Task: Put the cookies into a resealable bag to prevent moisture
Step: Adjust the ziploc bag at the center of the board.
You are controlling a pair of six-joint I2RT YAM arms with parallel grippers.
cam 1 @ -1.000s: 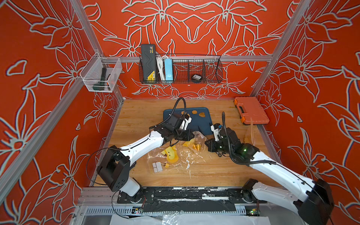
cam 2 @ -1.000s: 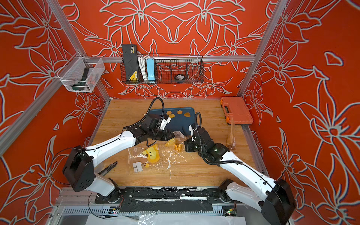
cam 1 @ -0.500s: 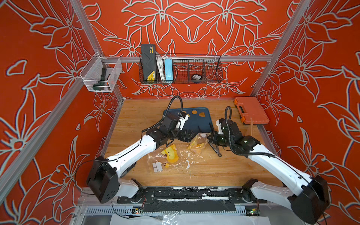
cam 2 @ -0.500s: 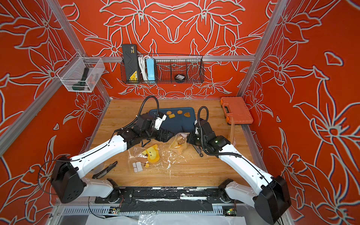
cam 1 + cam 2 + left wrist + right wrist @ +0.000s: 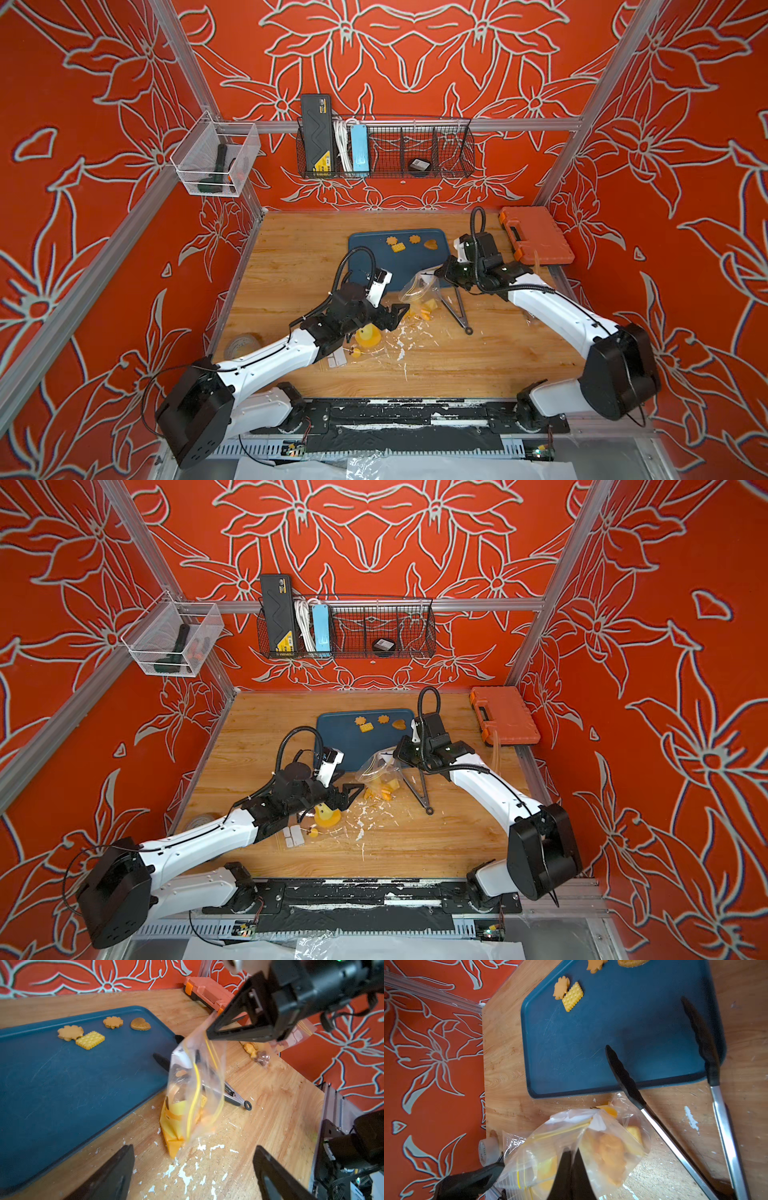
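The resealable bag (image 5: 419,291) (image 5: 379,770) hangs clear and crinkly by its rim from my right gripper (image 5: 438,272) (image 5: 399,752) (image 5: 574,1153), which is shut on the plastic. Its bottom rests on the wood beside the blue tray (image 5: 374,259). Golden cookies (image 5: 610,1155) lie inside the bag. Several more cookies (image 5: 400,244) (image 5: 90,1037) sit at the tray's far end. My left gripper (image 5: 397,311) (image 5: 193,1148) is open, just short of the bag (image 5: 197,1084), with nothing between its fingers.
Metal tongs (image 5: 457,309) (image 5: 675,1136) lie on the wood to the right of the bag. A flat bag with a yellow figure (image 5: 368,336) lies under my left arm. An orange case (image 5: 536,241) is at back right, a tape roll (image 5: 241,345) at front left.
My left gripper has opened, let go of the bag and pulled back toward the front. My right gripper has carried the bag's rim toward the back.
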